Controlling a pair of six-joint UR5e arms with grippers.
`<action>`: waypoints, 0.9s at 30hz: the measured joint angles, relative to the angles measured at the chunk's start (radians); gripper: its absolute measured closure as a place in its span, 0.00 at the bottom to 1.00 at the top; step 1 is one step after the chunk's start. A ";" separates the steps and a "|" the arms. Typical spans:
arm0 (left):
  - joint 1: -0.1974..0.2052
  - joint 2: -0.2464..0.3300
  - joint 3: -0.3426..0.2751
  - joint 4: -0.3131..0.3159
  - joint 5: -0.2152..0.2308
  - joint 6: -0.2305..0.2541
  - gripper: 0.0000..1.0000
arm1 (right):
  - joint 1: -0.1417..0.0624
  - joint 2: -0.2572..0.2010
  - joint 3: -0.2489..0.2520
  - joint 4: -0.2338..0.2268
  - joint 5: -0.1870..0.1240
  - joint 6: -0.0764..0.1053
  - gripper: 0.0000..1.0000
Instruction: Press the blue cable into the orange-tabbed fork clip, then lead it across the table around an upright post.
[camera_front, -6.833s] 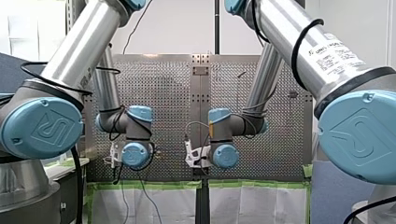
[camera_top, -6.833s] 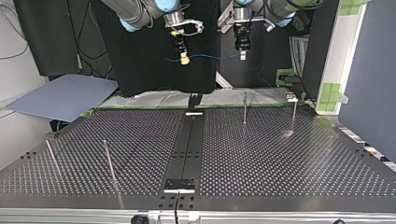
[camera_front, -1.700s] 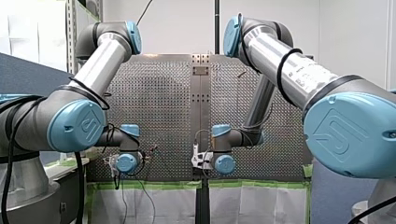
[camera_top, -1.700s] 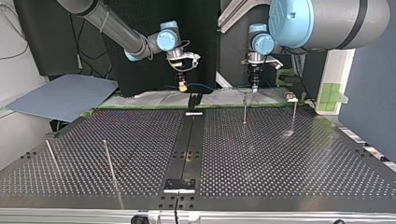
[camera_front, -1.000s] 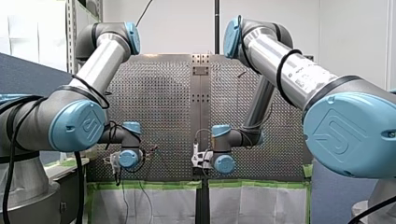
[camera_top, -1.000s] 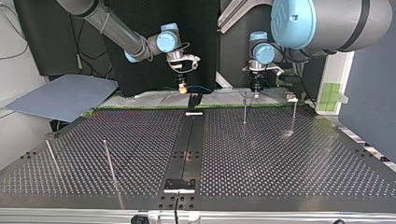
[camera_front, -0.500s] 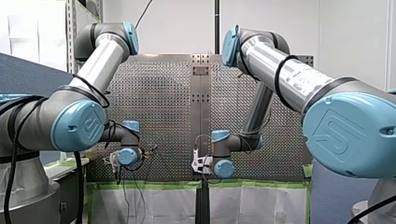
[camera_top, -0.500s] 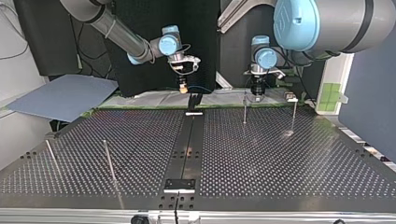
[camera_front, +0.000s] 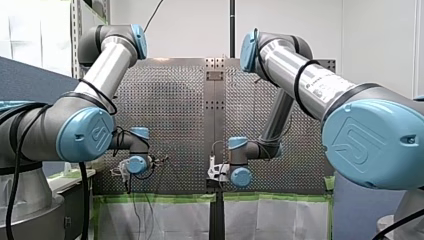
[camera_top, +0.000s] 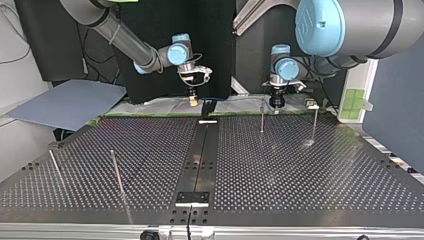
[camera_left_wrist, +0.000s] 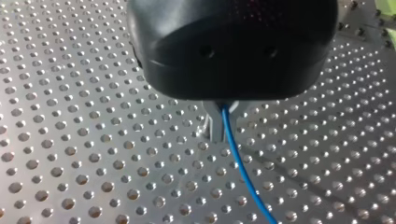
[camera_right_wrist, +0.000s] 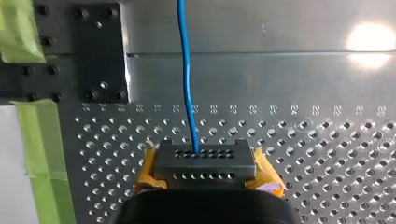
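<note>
In the left wrist view my left gripper (camera_left_wrist: 220, 122) has its metal fingers shut on the thin blue cable (camera_left_wrist: 240, 172), low over the perforated plate. The right wrist view shows my right gripper (camera_right_wrist: 204, 154), with yellow pads, shut on the same cable (camera_right_wrist: 186, 70), which runs ahead over a smooth strip. Across the table, my right gripper (camera_top: 192, 100) hangs just beside a small black upright fixture (camera_top: 207, 107) at the far end of the centre rail. My left gripper (camera_top: 276, 102) hangs behind a thin post (camera_top: 262, 116). I see no orange tab.
More upright posts stand at the top view's right (camera_top: 315, 122) and near left (camera_top: 116, 172), with a leaning one (camera_top: 55, 167) further left. A black plate (camera_right_wrist: 102, 51) and green tape (camera_right_wrist: 39, 140) edge the table by my right gripper. A grey board (camera_top: 70, 105) lies off the table.
Both arms have come down toward the table's far edge. My right gripper has dropped close to the black fixture, and my left has sunk behind the post. Both stay shut on the cable.
</note>
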 joint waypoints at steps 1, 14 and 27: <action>0.001 0.000 0.001 -0.001 0.001 -0.001 1.00 | -0.003 0.000 -0.004 0.003 0.000 -0.001 1.00; 0.009 0.001 0.008 0.005 0.006 0.007 0.96 | -0.037 0.002 -0.056 0.041 -0.001 -0.010 1.00; 0.015 0.001 0.008 0.014 0.032 0.098 0.02 | -0.051 0.003 -0.069 0.048 -0.005 -0.020 1.00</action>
